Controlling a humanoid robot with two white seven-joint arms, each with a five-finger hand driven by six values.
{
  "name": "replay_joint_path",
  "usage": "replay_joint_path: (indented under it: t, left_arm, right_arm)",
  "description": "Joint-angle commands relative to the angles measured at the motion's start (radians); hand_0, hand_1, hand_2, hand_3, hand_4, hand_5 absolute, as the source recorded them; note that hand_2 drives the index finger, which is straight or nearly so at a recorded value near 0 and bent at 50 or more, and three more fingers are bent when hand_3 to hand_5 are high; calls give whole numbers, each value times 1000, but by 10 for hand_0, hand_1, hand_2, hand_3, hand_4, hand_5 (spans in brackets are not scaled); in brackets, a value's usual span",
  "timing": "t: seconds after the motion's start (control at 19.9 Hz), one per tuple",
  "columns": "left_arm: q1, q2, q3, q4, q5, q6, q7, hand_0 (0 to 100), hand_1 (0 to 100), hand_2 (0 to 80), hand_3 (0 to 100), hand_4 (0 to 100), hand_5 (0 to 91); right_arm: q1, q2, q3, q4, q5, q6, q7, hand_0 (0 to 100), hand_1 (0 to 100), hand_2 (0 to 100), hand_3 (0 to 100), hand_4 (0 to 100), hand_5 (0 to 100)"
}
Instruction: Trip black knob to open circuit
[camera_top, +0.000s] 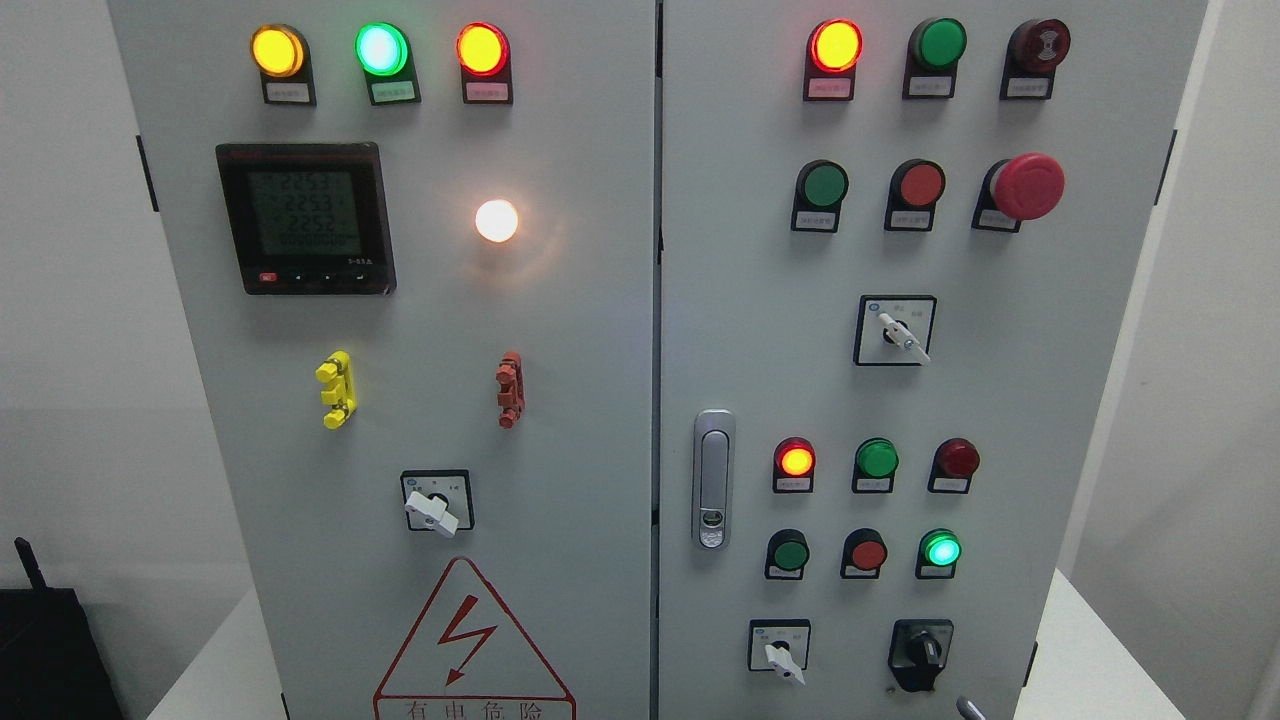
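Note:
The black knob (921, 652) sits at the bottom right of the grey cabinet's right door (1060, 400), with its handle pointing roughly straight down. A small grey tip of my right hand (965, 708) pokes in at the bottom edge, just below and right of the knob and apart from it. Too little of the hand shows to tell its shape. The left hand is out of view.
A white selector switch (783, 658) is left of the black knob. Above it are green (790, 553) and red (866, 553) buttons and a lit green lamp (940, 549). A door latch (713, 492) is on the right door's left edge. A red emergency button (1027, 186) is upper right.

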Motion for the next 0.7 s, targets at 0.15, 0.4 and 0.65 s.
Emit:
replay_joint_path:
  t: [0.15, 0.4, 0.65]
  left_arm:
    - [-4, -2, 1, 0, 2, -1, 0, 120, 389, 0, 0, 0, 0]
    - [-2, -2, 1, 0, 2, -1, 0, 120, 389, 0, 0, 0, 0]
    - [-2, -2, 1, 0, 2, -1, 0, 120, 389, 0, 0, 0, 0]
  right_arm:
    - [41, 6, 5, -62, -3, -30, -18, 641, 420, 0, 580, 468, 405]
    - [90, 11, 5, -79, -4, -43, -18, 131, 196, 0, 226, 139, 117]
    - [110, 11, 9, -95, -52, -50, -16, 86, 19, 0, 40, 0, 0]
